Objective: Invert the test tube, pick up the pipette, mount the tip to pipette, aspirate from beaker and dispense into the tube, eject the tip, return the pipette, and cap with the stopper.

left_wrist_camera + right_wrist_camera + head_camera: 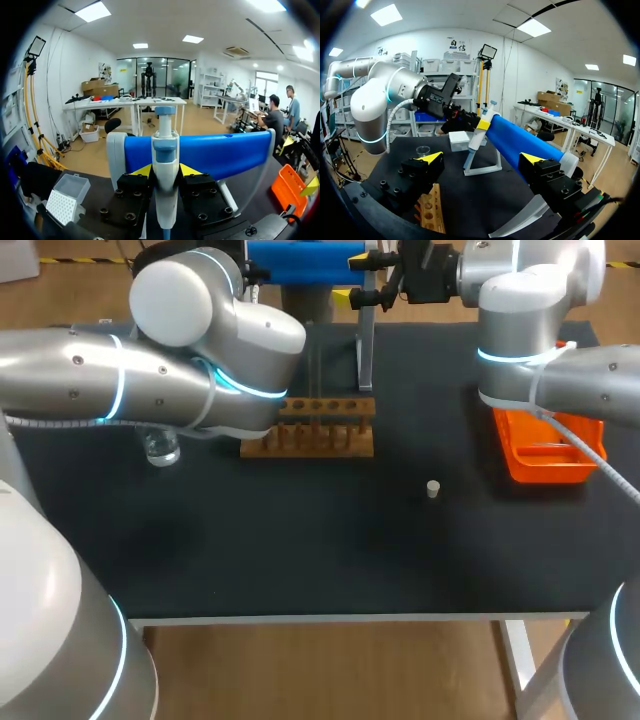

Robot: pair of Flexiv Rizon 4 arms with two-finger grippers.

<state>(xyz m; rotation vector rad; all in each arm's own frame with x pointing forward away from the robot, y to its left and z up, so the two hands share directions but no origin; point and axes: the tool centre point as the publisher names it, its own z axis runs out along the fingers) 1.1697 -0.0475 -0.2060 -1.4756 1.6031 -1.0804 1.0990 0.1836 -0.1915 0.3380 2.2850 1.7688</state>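
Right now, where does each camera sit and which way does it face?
Head: above and behind the robot, looking down on the table; left arm and right arm show.
Left wrist: on the left arm, facing out past the table's far edge; left tool shut on the pipette before the stand.
Right wrist: on the right arm, facing across the table at the left arm; right tool open.
Shared: both wrists see pipette and stand.

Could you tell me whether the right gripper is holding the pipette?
No, the right gripper is open with nothing between its fingers, while the left gripper grips the pipette.
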